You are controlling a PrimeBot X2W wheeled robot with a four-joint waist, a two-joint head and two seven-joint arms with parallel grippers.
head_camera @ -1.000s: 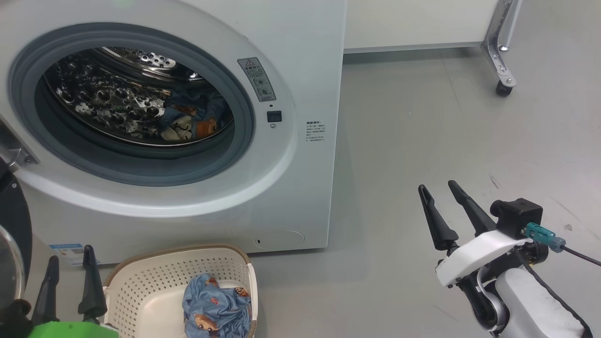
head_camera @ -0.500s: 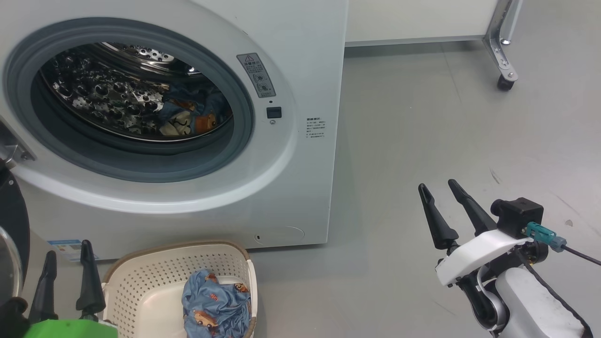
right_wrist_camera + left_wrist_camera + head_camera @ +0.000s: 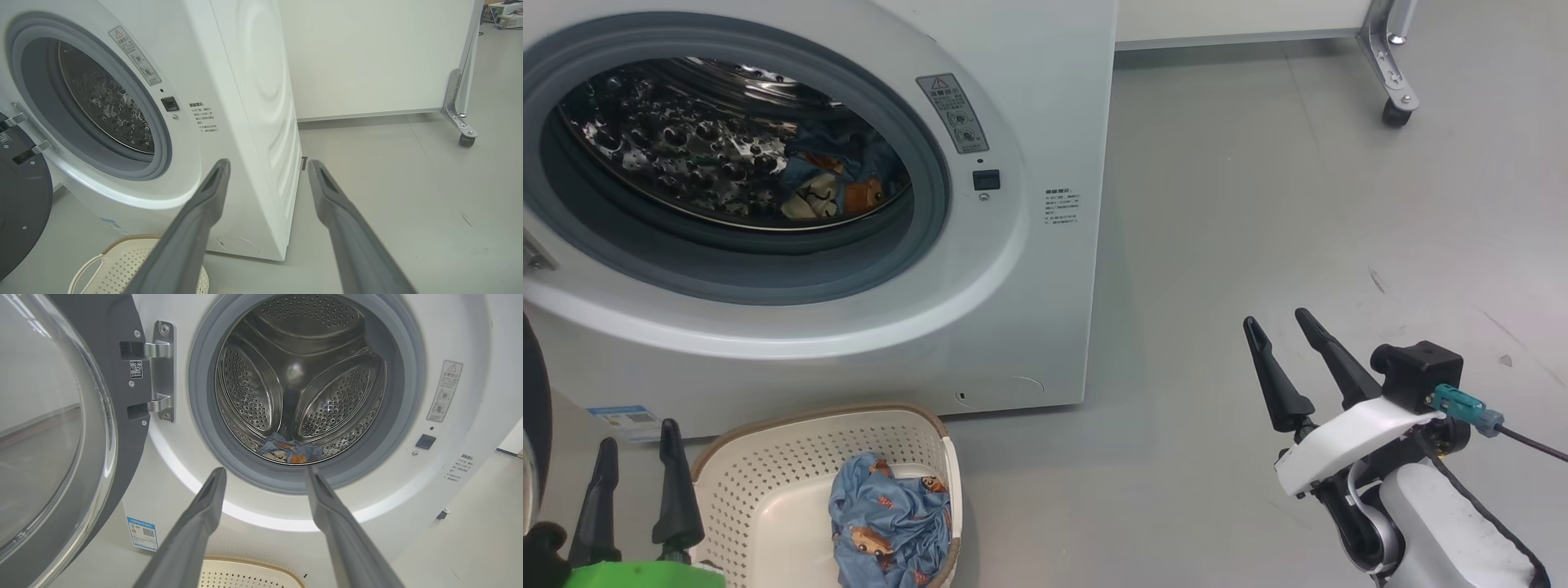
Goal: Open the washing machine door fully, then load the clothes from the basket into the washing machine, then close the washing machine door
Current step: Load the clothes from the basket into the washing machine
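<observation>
Upper left of the head view: the washing machine (image 3: 1045, 310), with the washing machine door (image 3: 533, 384) swung wide at the far left. Some of the clothes (image 3: 827, 186) low in the drum, more bundled in the basket (image 3: 760, 482) at bottom left, just before the machine. Left gripper (image 3: 637, 437) beside the basket, jaws spread wide, empty. Right gripper (image 3: 1274, 320) at lower right over bare floor, likewise wide open, holding nothing.

White washing machine (image 3: 1045, 327) stands beyond the left gripper's (image 3: 639, 434) jaws, door (image 3: 49, 449) swung open to their left; blue printed clothes (image 3: 886, 523) lie in its drum (image 3: 302, 375) and the cream basket (image 3: 768, 474) alongside.
</observation>
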